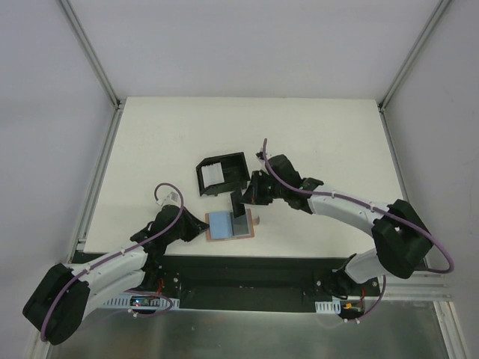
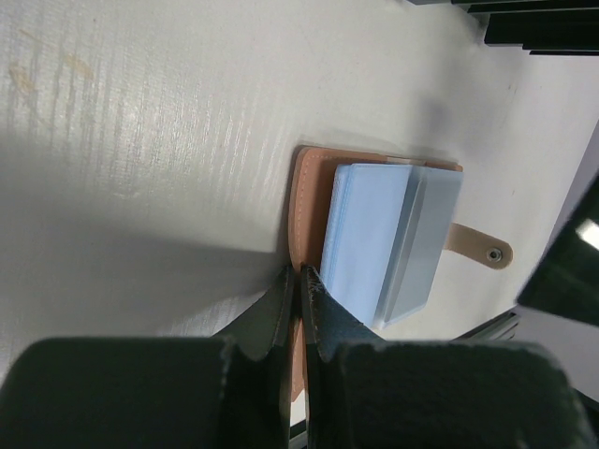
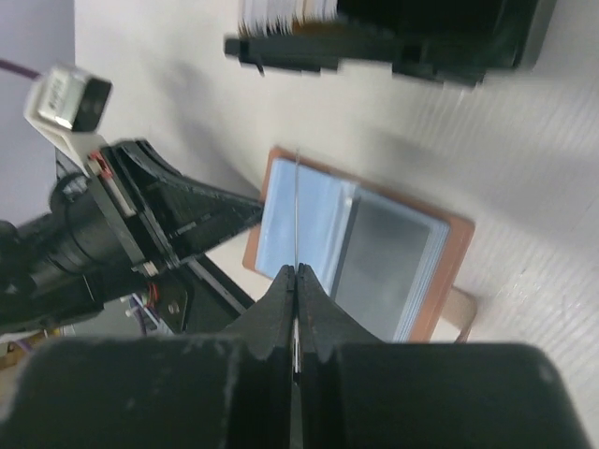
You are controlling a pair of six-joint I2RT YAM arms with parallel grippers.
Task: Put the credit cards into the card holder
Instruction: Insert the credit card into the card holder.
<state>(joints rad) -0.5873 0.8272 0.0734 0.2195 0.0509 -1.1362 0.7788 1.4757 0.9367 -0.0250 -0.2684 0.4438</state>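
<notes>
Card holder (image 2: 309,201) lies open on the surface (image 2: 140,140), just ahead of the left hand (image 2: 299,273), which is pinched shut on its leather edge. Blue credit cards (image 2: 365,234) lie on its pockets. Right hand (image 3: 298,271) is clamped on one card (image 3: 298,206), edge-on above the holder. Black box (image 3: 449,47) beyond holds more, so roughly midway, I judge.

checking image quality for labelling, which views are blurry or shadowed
top external: evenly lit, sharp; left wrist: card holder sharp, left end effector blurred close up, broad shadow on the table; right wrist: soft overall, black box blurred at top
</notes>
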